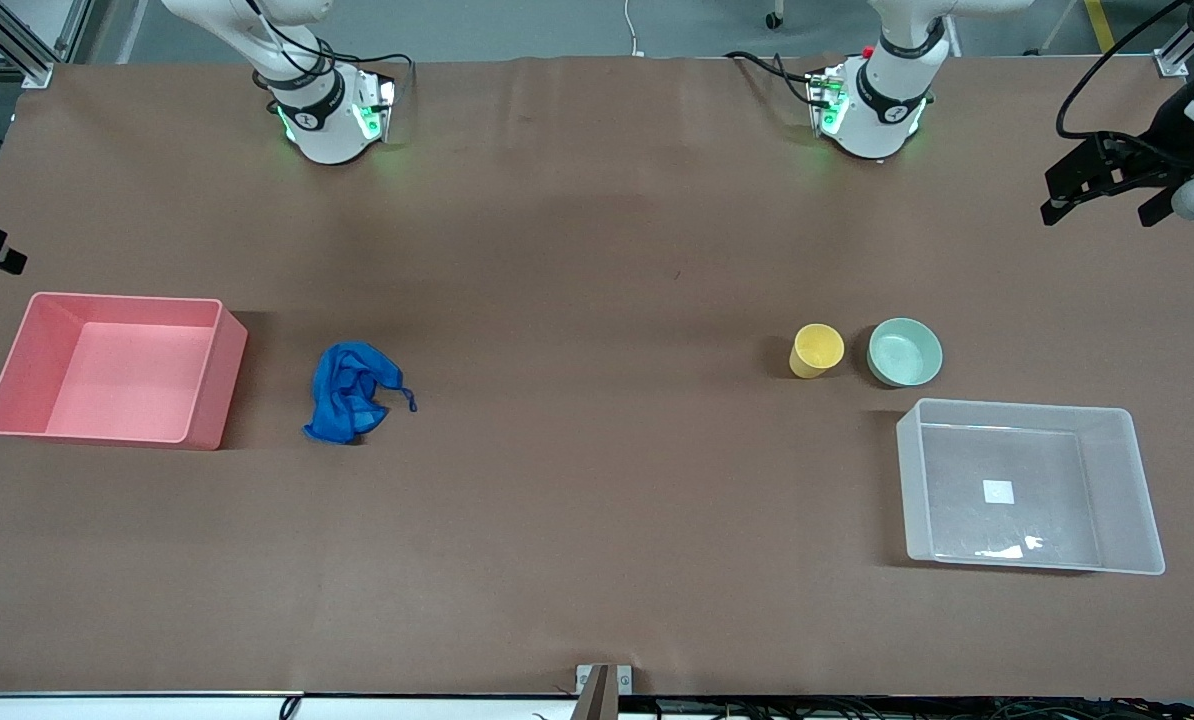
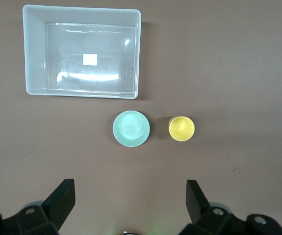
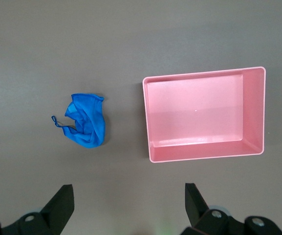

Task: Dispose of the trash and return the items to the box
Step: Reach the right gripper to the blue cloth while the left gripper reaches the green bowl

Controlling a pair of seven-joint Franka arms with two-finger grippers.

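Observation:
The blue rag (image 1: 350,391) lies crumpled on the table toward the right arm's end, beside the pink bin; it also shows in the right wrist view (image 3: 86,122). The yellow cup (image 1: 817,350) and the mint-green bowl (image 1: 905,351) stand side by side toward the left arm's end, just farther from the front camera than the clear box (image 1: 1125,490). The left wrist view shows the cup (image 2: 181,128), the bowl (image 2: 131,128) and the box (image 2: 33,54). My left gripper (image 2: 130,196) is open and empty, high over the table. My right gripper (image 3: 129,196) is open and empty, also high.
The pink bin (image 1: 212,380) stands empty at the right arm's end of the table and shows in the right wrist view (image 3: 254,112). The clear box holds only its white label (image 1: 998,491). Brown table surface lies between the rag and the cup.

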